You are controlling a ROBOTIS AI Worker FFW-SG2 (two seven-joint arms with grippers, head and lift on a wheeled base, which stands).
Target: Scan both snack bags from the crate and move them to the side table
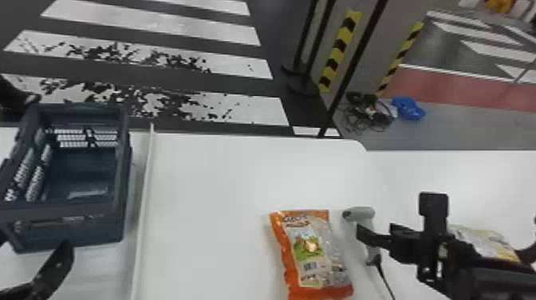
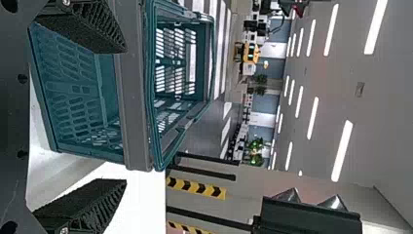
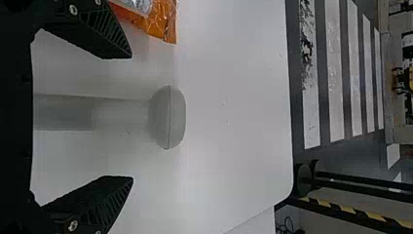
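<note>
In the head view my left gripper (image 1: 35, 245) stands at the near side of the dark crate (image 1: 66, 235); its fingers are apart. The left wrist view has that gripper (image 2: 125, 114) open, with the crate (image 2: 134, 87) beyond it. An orange snack bag (image 1: 311, 247) lies face up on the white table, left of the grey scanner (image 1: 359, 213). My right gripper (image 1: 443, 241) is to the scanner's right, partly covering a pale yellow bag (image 1: 490, 241). In the right wrist view the open gripper (image 3: 131, 117) has the scanner (image 3: 166, 117) past its fingertips, and the orange bag (image 3: 156, 22) beside.
A raised white strip (image 1: 144, 191) runs along the table (image 1: 215, 179) between crate and orange bag. The scanner's dark cable (image 1: 383, 275) trails toward the near edge. Black posts and striped tape (image 1: 341, 52) stand behind the table.
</note>
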